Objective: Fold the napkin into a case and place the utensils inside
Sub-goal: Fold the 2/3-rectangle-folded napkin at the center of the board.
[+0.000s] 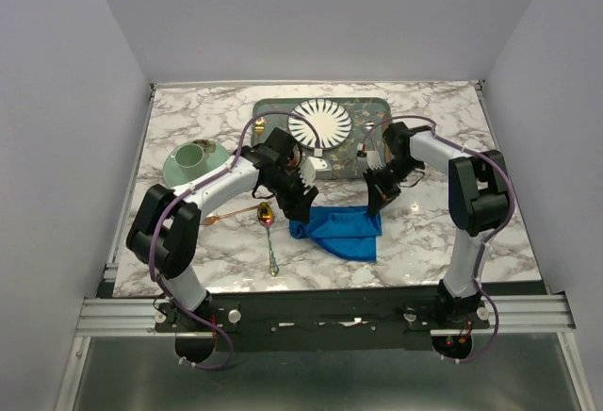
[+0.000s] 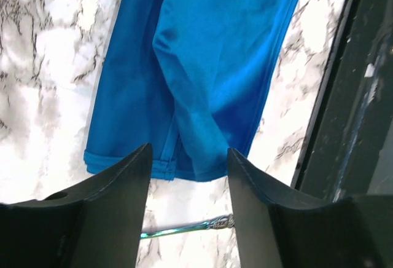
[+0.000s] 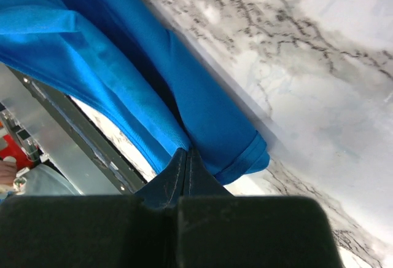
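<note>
The bright blue napkin (image 1: pixel 337 230) lies folded into a rumpled band on the marble, near the front middle. My left gripper (image 1: pixel 300 208) hovers over its left end, open, with nothing between the fingers (image 2: pixel 189 148). The napkin (image 2: pixel 202 65) stretches away beyond them. My right gripper (image 1: pixel 374 205) is at the cloth's far right corner, shut (image 3: pixel 187 152) on a fold of the napkin (image 3: pixel 92 53). The spoon (image 1: pixel 268 232) lies left of the cloth, and its thin handle (image 2: pixel 190 226) shows between my left fingers. The copper-pink fork (image 1: pixel 224 215) lies further left.
A grey-green patterned tray (image 1: pixel 273 109) at the back holds a striped white plate (image 1: pixel 319 123). A green cup on a saucer (image 1: pixel 193 156) stands at the back left. The table's black front rail (image 2: pixel 350 96) runs close to the napkin.
</note>
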`<state>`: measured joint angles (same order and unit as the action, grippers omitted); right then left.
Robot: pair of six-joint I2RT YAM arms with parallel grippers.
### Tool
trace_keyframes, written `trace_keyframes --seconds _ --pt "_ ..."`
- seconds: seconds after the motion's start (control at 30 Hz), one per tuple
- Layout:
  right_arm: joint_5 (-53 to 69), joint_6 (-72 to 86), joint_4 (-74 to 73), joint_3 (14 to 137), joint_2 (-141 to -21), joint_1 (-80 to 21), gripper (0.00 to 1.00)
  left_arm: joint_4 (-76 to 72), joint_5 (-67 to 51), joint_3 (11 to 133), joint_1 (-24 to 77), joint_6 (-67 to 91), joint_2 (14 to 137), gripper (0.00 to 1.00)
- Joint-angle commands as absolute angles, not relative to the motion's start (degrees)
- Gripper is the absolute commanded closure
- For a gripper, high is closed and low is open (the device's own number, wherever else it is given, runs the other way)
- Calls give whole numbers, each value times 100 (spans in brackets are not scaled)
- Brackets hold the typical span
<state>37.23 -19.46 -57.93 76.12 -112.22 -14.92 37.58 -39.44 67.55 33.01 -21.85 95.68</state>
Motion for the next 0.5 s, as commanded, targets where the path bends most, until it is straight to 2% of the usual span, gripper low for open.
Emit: trace_keyframes --seconds 0.0,0.07,0.1,0.23,0.47 --pt "3420 -1697 -5590 7822 -11513 -1494 99 3930 -3191 6653 3296 -2505 9562 49" --pt "3279 -1679 -5564 7840 -11636 -1494 99 3868 -3339 6680 3226 -2636 9484 50" --pt "3252 -1679 -5563 7840 -11672 -1494 99 3589 -3610 6627 3234 -2828 9179 44" --pt "3261 -1652 -5563 7910 -11795 -1503 99 2953 -3938 6162 3462 -3328 8368 36" --pt "3261 -1687 -5564 7823 -11804 -1494 99 3006 -3516 6065 4692 -4208 8534 33"
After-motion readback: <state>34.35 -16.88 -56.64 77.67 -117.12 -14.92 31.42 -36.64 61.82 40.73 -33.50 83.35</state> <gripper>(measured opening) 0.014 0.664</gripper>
